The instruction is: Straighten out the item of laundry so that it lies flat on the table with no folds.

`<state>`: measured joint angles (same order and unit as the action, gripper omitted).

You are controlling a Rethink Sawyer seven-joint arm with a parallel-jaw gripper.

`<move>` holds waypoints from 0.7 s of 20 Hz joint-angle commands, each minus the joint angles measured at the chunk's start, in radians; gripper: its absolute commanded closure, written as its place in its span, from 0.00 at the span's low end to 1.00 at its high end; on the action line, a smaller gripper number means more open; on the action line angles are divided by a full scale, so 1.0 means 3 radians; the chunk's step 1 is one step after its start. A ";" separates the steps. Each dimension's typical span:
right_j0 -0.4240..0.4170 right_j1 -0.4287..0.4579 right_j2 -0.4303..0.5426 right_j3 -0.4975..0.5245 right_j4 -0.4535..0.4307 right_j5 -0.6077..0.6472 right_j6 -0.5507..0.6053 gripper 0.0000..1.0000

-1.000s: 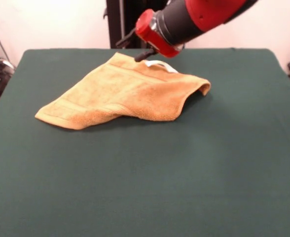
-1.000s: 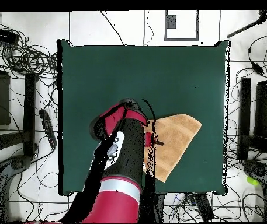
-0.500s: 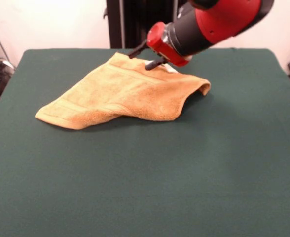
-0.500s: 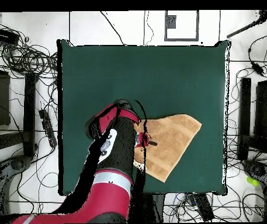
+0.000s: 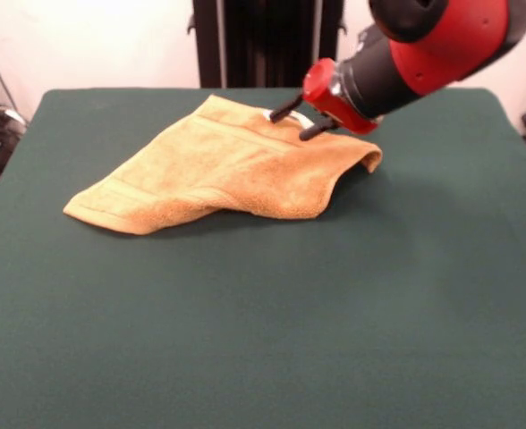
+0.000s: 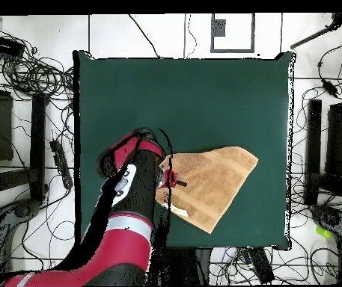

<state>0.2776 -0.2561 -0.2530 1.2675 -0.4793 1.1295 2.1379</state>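
The item of laundry (image 5: pixel 232 165) is an orange-tan towel lying rumpled on the table (image 5: pixel 245 340), folded into a rough triangle, with one corner curled up at the right in the front view. A white tag (image 5: pixel 292 114) shows at its far edge. My gripper (image 5: pixel 297 122) hangs just over that far edge by the tag, open, its two dark fingers (image 5: pixel 314 131) apart and holding nothing. From overhead the towel (image 6: pixel 217 179) lies right of centre near the table's (image 6: pixel 181 90) bottom edge, and the gripper (image 6: pixel 179 179) is at its left end.
In the overhead view, cables (image 6: pixel 31 71) and dark stands (image 6: pixel 331 149) lie on the floor around the table. The towel's lower corner sits close to the table's edge (image 6: pixel 211 245) on the robot's side. My arm (image 6: pixel 132 217) covers the table's lower left part.
My arm has swung rightward in the front view, carrying the gripper along the towel's far edge from its back corner to the tag. The towel has not moved.
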 commanded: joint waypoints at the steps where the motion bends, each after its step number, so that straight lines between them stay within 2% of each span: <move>1: 0.0141 0.0135 0.0084 -0.0178 0.0336 0.0071 0.1060 0.00; 8: 0.0229 0.0185 0.0034 -0.0284 0.0480 0.0198 0.1045 0.00; 14: 0.0265 0.0315 -0.0013 -0.0358 0.0557 0.0078 0.1066 0.00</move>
<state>0.3264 -0.2058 -0.2826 1.2128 -0.3898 1.1295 2.1418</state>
